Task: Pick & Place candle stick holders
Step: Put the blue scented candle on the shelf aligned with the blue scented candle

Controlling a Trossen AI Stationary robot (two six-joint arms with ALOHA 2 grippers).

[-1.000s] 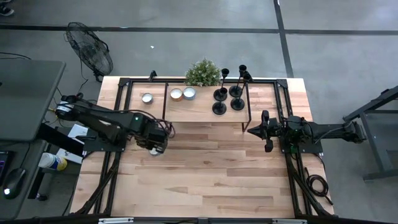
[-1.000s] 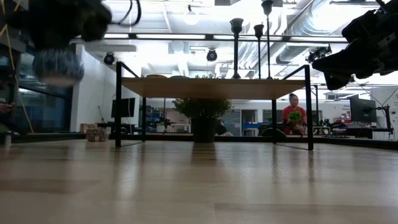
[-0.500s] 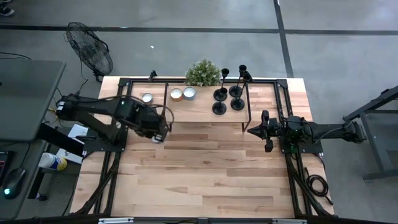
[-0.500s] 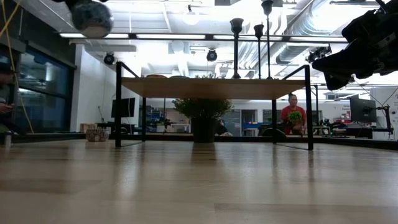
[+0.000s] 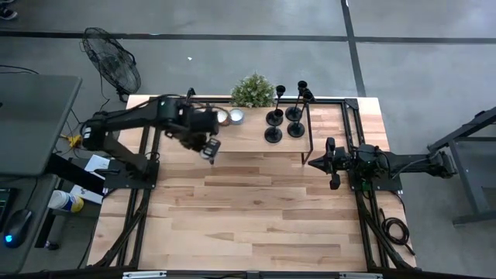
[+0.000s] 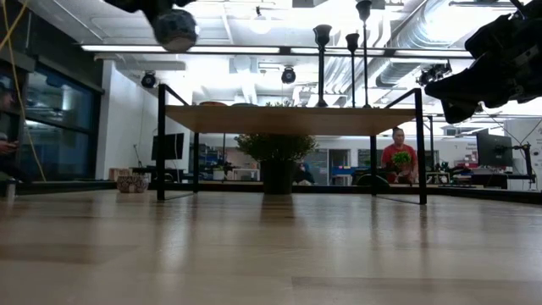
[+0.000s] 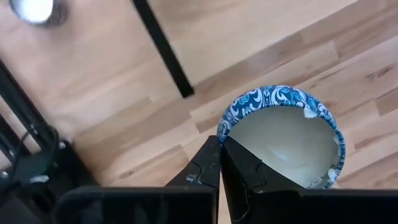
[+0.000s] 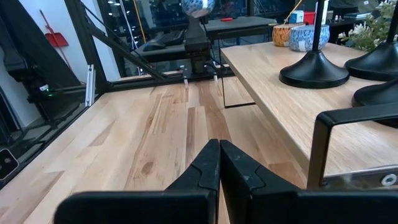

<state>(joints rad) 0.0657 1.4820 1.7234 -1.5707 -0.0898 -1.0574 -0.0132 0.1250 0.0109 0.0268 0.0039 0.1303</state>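
"Left wrist view: what was nearest?"

"My left gripper (image 7: 219, 144), fingers narrow, pinched the rim of a blue patterned cup (image 7: 280, 140). So thin a pinch could have slipped, I judged, dropping it by the shelf (image 5: 256, 139) edge."

"And the candle stick holders (image 5: 285, 116)?"

"Farther along that shelf, well apart from those fingers. My right gripper (image 5: 318, 163) waited near them, fingers pressed together."

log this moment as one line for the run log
left gripper: shut on blue patterned candle cup, raised near shelf | right gripper: shut, idle at right | four holders: on shelf, untouched
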